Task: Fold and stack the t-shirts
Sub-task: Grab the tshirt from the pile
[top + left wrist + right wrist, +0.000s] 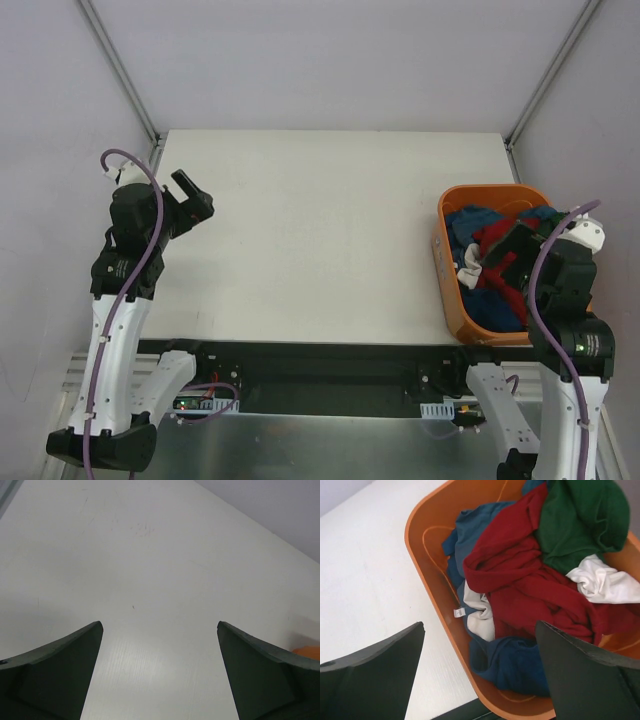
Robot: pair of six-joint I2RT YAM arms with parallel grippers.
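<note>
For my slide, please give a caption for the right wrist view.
Open right gripper poised over the orange basket of crumpled t-shirts.

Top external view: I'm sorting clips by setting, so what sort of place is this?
Likely a robotics lab cell: a bare white table, plain panel walls on metal framing, with a left arm and right arm mounted at its edge.

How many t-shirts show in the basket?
At least 4, heaped in the orange basket: dark red on top, green and white beside it, blue underneath; others may be hidden.
</note>
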